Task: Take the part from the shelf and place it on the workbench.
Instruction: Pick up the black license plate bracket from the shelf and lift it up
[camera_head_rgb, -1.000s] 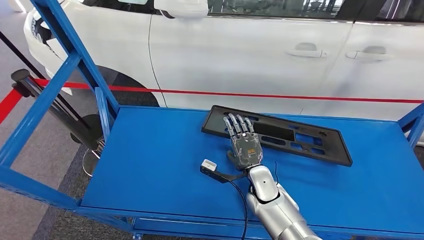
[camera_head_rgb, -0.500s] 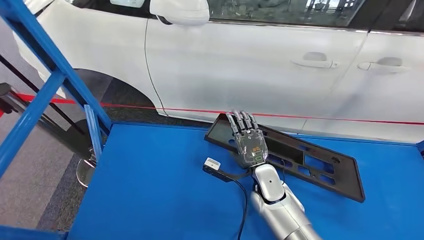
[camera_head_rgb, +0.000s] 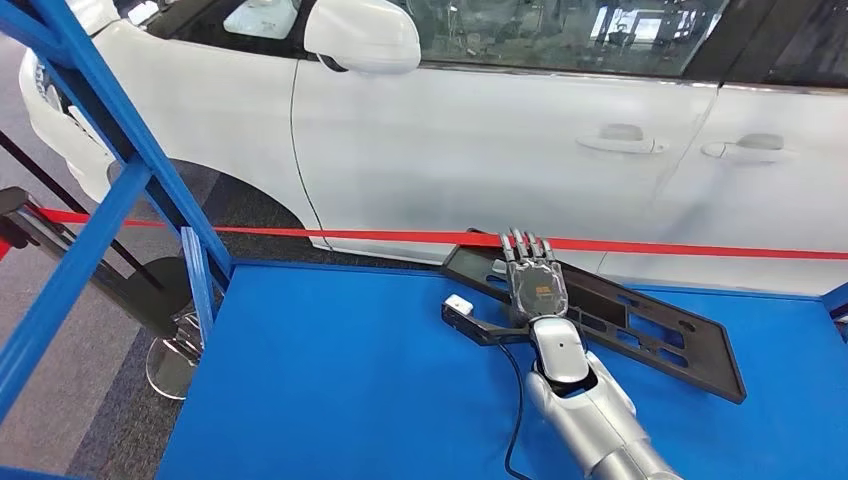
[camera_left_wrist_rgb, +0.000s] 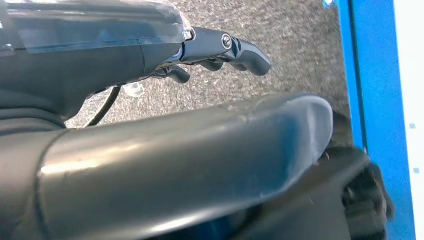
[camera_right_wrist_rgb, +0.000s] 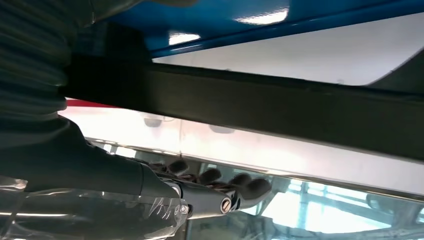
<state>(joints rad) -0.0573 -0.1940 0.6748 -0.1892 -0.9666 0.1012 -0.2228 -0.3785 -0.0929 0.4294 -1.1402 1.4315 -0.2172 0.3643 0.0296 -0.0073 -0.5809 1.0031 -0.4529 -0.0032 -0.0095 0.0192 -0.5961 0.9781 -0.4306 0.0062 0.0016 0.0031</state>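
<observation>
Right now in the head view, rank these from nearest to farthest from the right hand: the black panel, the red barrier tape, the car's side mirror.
From the right hand:
1. Black panel: directly under the hand, on the blue shelf.
2. Red barrier tape: just beyond the fingertips.
3. Side mirror: farthest, high on the white car.

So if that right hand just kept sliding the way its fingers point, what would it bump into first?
Probably the red barrier tape just past the black part under the right hand, then the white car's door. Depth is hard to judge, so the hand might pass over or under the tape.
</observation>
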